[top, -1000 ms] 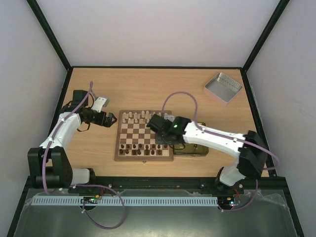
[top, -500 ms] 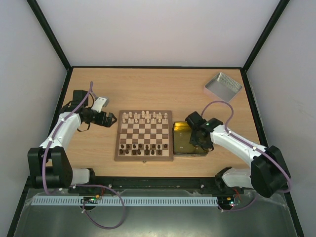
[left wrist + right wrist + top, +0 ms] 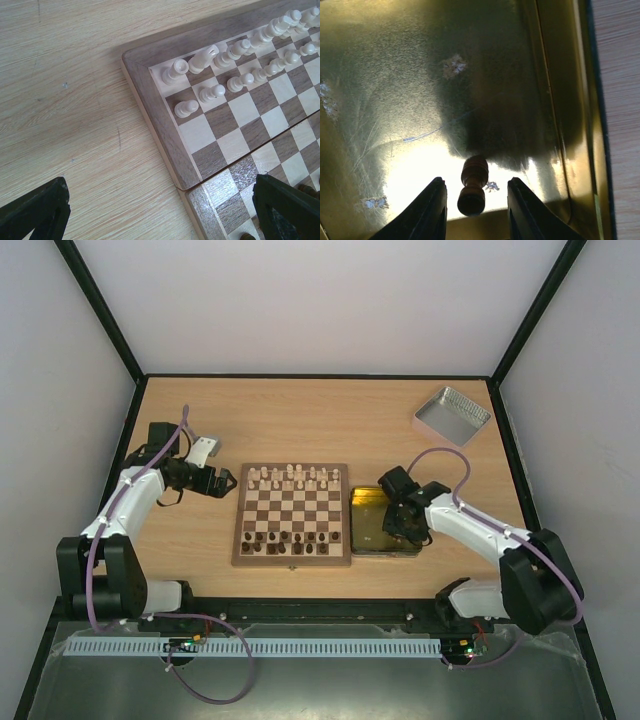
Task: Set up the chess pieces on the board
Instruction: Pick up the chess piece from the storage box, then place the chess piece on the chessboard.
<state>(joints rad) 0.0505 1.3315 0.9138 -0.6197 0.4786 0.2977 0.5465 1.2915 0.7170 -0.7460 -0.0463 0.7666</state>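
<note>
Right wrist view: the right gripper (image 3: 475,212) had its two dark fingers (image 3: 432,210) parted, and a dark piece (image 3: 472,186) lay on its side in the gap between them, a little space showing on either side so that neither finger touched it. The piece was a small turned wooden figure, brown and glossy, its round base toward the camera. It rested on the scuffed, reflective floor of the yellow tin (image 3: 420,75), close to the near wall. From above, the right arm reached forward and bent down over that tin (image 3: 368,532), which sat just beside the right edge of the board (image 3: 292,513). The left gripper (image 3: 160,212) stood wide apart and held nothing, well above the bare table (image 3: 75,100) at the board's left border (image 3: 160,125); its arm stretched out to the left of the board. Cream pieces (image 3: 215,92) stood upright in two rows along the far side of the checkered squares, dark ones (image 3: 290,538) along the near side. A silver lid (image 3: 452,417) lay well apart at the far right.
</note>
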